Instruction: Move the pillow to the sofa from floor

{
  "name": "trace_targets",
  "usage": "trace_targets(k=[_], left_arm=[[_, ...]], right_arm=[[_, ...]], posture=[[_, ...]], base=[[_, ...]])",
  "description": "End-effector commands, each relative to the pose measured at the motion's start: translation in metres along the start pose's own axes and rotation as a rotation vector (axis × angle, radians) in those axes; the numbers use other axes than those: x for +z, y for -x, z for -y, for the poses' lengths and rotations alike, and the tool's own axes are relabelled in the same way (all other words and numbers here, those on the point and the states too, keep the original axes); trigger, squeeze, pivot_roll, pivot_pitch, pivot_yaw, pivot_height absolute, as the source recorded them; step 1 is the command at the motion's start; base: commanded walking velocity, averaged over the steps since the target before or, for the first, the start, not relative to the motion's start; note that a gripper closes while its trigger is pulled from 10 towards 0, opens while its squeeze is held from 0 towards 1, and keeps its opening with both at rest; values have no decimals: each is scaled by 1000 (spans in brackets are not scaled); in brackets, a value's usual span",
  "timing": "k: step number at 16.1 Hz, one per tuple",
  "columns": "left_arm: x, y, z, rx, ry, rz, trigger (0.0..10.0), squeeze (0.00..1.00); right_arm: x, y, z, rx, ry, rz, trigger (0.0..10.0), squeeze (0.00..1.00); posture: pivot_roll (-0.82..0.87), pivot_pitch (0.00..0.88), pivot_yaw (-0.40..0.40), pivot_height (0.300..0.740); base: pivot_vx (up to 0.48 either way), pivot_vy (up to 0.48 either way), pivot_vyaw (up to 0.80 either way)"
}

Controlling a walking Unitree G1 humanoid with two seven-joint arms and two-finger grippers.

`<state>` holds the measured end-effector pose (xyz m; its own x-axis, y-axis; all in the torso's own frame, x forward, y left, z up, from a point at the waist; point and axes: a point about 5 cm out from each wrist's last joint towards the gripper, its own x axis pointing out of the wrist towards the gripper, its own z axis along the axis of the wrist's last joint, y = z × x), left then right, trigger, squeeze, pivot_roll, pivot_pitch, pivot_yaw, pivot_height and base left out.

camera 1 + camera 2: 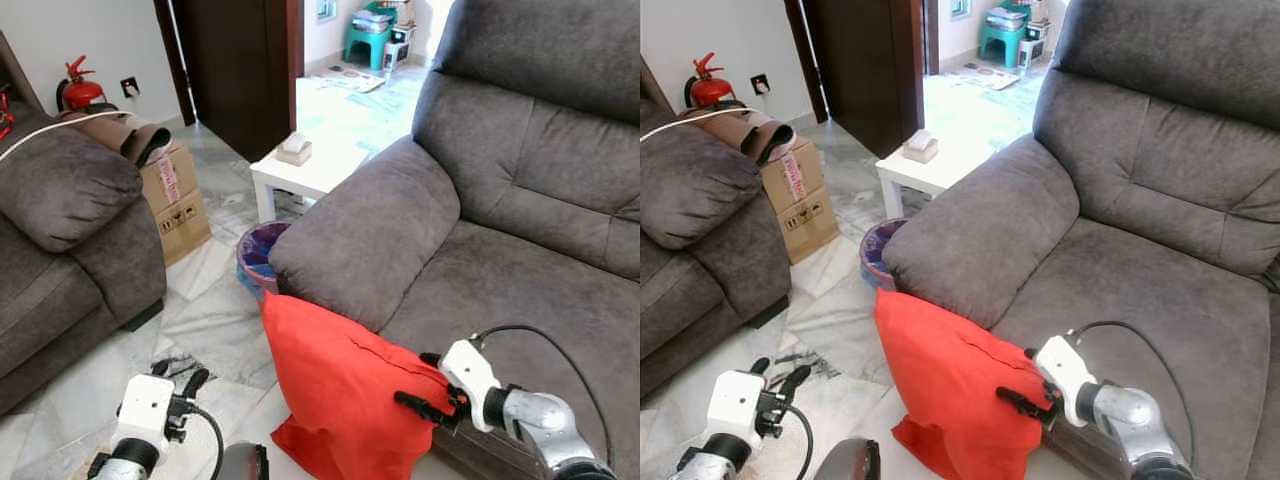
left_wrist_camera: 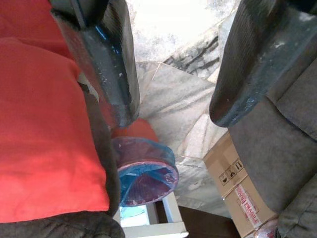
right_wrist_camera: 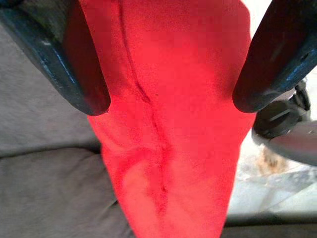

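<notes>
Leaning against the front of the grey sofa (image 1: 500, 280) at the lower middle of the frame, the red pillow (image 1: 340, 395) stands on its edge with its bottom on the marble floor (image 1: 200, 320) and its top corner touching the armrest. The right gripper (image 1: 432, 405), at the lower right, sits at the pillow's right edge with its jaws spread wide on either side of the red fabric, while the left gripper (image 1: 180, 385), at the lower left, hangs over the floor with jaws open and nothing between them. A purple bin (image 1: 258, 255) stands just behind the pillow, beside a white side counter (image 1: 305, 170) in the upper middle.
</notes>
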<state>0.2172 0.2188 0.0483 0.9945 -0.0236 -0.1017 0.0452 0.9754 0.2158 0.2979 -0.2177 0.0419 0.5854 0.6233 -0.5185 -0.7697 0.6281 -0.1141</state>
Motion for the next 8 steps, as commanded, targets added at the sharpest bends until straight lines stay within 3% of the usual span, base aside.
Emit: trace_targets(k=[1, 4, 8], left_arm=[[1, 2, 0, -3, 11, -5, 10000, 0], [0, 2, 2, -13, 16, -11, 10000, 0], [0, 3, 3, -15, 18, -14, 10000, 0]], right_arm=[[-2, 0, 0, 7, -6, -12, 10000, 1000], [-6, 2, -2, 55, 1, -60, 10000, 1000], [-8, 2, 3, -23, 39, -114, 10000, 1000]], posture=[[231, 110, -8, 604], [229, 112, -8, 604], [231, 113, -7, 604]], base=[[0, 0, 0], [0, 0, 0], [0, 0, 0]])
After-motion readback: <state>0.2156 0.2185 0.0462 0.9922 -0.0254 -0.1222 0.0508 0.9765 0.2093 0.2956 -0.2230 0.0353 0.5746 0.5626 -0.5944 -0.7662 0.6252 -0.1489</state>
